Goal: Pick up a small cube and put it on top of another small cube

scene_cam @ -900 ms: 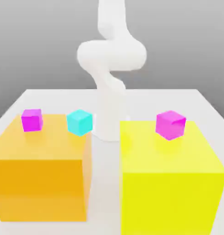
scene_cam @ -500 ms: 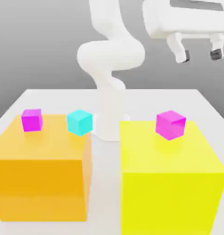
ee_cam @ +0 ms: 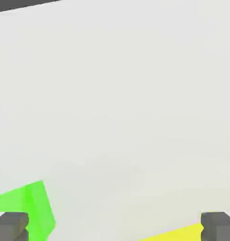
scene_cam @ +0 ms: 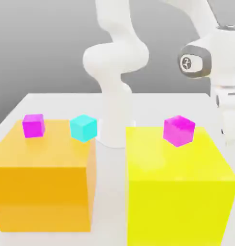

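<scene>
In the hand view the small bright green cube (ee_cam: pixel 29 207) lies on the white table, right by one dark fingertip (ee_cam: pixel 11 227) and partly overlapped by it. My gripper (ee_cam: pixel 114 228) is open, its fingertips far apart with mostly bare table between them. A yellow corner (ee_cam: pixel 178 234) shows near the other fingertip. In the exterior view my white hand (scene_cam: pixel 228 108) hangs low at the right, behind the yellow block. One magenta cube (scene_cam: pixel 179 130) sits on the yellow block (scene_cam: pixel 179 192). Another magenta cube (scene_cam: pixel 33 125) sits on the orange block (scene_cam: pixel 42 187).
A cyan cube (scene_cam: pixel 83 128) rests at the orange block's far corner towards the arm's base (scene_cam: pixel 112 129). The two big blocks stand side by side with a narrow gap between them. White table (scene_cam: pixel 157 103) stretches behind them.
The arm has swung down from the top of the exterior view to its right side. The hand, high and open half a second ago, now hangs low beside the yellow block.
</scene>
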`<state>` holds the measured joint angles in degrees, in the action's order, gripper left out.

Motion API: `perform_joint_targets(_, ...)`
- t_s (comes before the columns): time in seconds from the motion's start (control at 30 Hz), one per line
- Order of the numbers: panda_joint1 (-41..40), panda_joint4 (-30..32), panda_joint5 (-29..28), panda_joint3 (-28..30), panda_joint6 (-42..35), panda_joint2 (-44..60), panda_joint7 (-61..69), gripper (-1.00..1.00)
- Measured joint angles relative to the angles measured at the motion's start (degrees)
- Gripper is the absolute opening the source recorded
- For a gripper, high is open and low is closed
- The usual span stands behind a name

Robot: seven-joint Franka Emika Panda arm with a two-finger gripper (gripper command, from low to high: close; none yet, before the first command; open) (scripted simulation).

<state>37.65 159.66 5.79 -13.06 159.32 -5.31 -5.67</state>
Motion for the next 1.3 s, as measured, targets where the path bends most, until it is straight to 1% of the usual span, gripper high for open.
perform_joint_targets(0.07, 2.31, 1.91, -2.63, -1.44, 1.93, 2.72, 0.57, 0.00)
perform_joint_targets(0.13, 4.17, 2.80, -6.42, -1.23, 4.41, 6.01, -0.57, 0.00)
perform_joint_targets(0.27, 6.80, 1.77, -14.32, 4.07, 10.82, 14.09, -5.70, 0.00)
perform_joint_targets(0.33, 9.81, 1.06, -16.59, 7.64, 14.20, 18.21, -7.48, 0.00)
perform_joint_targets(0.37, 10.90, 0.81, -17.13, 8.85, 15.44, 19.70, -7.95, -1.00)
perform_joint_targets(0.6, 11.00, 0.79, -17.39, 9.00, 15.44, 19.79, -8.15, -1.00)
perform_joint_targets(0.67, 9.52, 1.35, -15.43, 7.05, 12.93, 16.70, -6.60, -1.00)
perform_joint_targets(0.7, 9.51, 1.35, -15.47, 7.04, 12.90, 16.70, -6.64, -1.00)
perform_joint_targets(0.73, 8.53, 1.89, -13.02, 5.46, 10.56, 13.76, -4.83, -1.00)
perform_joint_targets(0.83, 8.59, 3.04, -7.39, 3.77, 4.85, 6.91, -0.84, -1.00)
perform_joint_targets(0.93, 9.15, 0.31, -6.73, 4.58, -2.07, 3.46, 1.05, -1.00)
perform_joint_targets(1.1, 5.86, -5.54, -7.15, 7.40, -14.34, -2.21, 5.66, -1.00)
perform_joint_targets(1.3, 1.46, -12.21, -8.76, 12.29, -29.11, -10.11, 11.98, -1.00)
